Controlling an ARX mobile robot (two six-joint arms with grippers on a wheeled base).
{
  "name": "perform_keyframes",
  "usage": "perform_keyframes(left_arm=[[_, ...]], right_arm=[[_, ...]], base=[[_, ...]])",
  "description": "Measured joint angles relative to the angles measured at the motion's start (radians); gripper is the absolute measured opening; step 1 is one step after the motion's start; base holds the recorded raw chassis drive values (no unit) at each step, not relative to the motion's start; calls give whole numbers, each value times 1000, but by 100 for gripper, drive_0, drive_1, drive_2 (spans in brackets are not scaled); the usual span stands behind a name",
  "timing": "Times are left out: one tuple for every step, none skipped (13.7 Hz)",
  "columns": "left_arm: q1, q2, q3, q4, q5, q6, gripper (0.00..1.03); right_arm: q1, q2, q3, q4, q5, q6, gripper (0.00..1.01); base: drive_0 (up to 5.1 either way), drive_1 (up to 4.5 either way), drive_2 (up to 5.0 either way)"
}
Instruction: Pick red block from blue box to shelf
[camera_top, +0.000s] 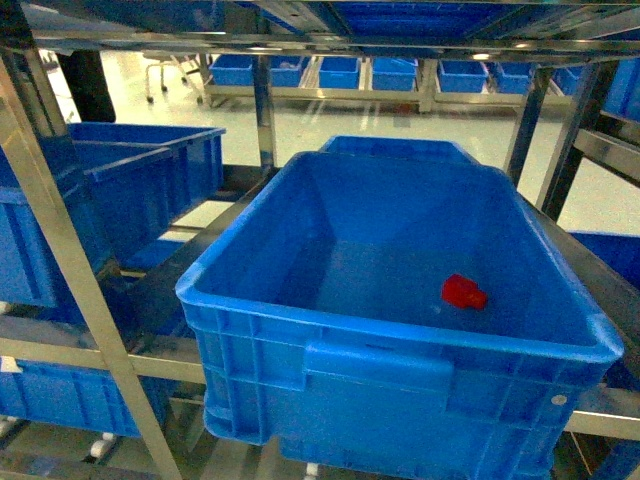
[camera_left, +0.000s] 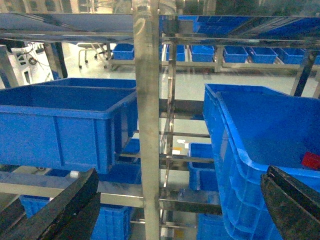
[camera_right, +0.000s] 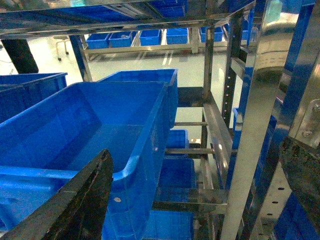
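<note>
The red block (camera_top: 463, 291) lies on the floor of a big dark blue ribbed crate (camera_top: 400, 335), right of its middle. That crate rests on a tier of the steel shelf (camera_top: 60, 230). The left wrist view catches an edge of the red block (camera_left: 311, 160) over the crate's rim (camera_left: 235, 135). My left gripper (camera_left: 181, 175) is open and empty, facing a shelf upright (camera_left: 147, 100) left of the crate. My right gripper (camera_right: 197, 150) is open and empty too, off the crate's right corner (camera_right: 140, 160) beside another upright (camera_right: 250, 150). Neither gripper shows in the head view.
More dark blue crates stand on the shelf to the left (camera_top: 110, 190) and on the tier below (camera_top: 60, 395). An upper tier (camera_top: 300, 40) runs overhead. A far rack with several small blue crates (camera_top: 340, 72) stands across the pale floor.
</note>
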Motion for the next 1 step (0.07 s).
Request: perform_keyframes(left_arm=[[0,0,0,0,0,0,98]], right_arm=[[0,0,0,0,0,0,98]], base=[[0,0,0]])
